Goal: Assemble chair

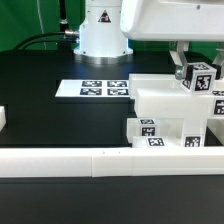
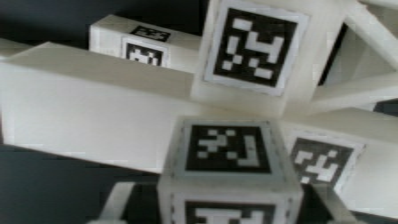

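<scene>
The gripper [image 1: 195, 60] sits right at a glossy white tagged square post [image 1: 200, 78] on top of the blocky white plastic chair pieces [image 1: 165, 112]. The jaws are pinching it.

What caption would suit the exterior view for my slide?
The gripper at a glossy white square plastic post above white blocky chair pieces.

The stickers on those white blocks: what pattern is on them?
Black-and-white blocky squares, much like a code, on the stickers; clearest in the wrist view.
</scene>
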`<state>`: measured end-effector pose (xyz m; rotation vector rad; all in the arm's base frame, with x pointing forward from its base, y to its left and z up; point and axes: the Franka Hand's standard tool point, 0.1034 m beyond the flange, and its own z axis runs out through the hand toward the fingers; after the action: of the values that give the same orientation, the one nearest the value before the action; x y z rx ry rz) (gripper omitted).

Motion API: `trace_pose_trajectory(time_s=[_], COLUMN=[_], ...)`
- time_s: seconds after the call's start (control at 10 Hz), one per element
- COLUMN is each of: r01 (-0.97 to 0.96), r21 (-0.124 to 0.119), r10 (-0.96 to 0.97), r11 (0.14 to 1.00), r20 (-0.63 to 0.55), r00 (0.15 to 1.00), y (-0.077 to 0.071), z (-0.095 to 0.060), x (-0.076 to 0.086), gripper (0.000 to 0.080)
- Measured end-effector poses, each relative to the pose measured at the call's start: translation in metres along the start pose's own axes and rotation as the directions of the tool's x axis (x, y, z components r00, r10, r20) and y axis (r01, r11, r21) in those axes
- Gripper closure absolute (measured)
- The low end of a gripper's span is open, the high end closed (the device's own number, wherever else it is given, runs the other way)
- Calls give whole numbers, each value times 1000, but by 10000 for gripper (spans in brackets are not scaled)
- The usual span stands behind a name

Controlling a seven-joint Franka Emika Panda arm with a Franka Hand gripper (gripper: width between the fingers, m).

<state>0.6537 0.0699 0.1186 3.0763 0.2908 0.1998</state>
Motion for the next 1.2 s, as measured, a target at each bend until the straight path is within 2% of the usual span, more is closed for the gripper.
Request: trace_pose_trajectory(time_s=[0.3, 0.6, 1.1, 1.2], r01=[-317, -585, -775, -832], r21=[3, 15, 32, 41], r10=[317, 585, 776, 833], r11=[949, 811, 631, 554], r20=[-19, -37, -33, -23], r00=[948, 810, 630, 553], y=[2, 3, 3, 2], z=[0, 0, -1, -1], x=[-2, -2, -2, -2], gripper=[515, 515, 515, 515])
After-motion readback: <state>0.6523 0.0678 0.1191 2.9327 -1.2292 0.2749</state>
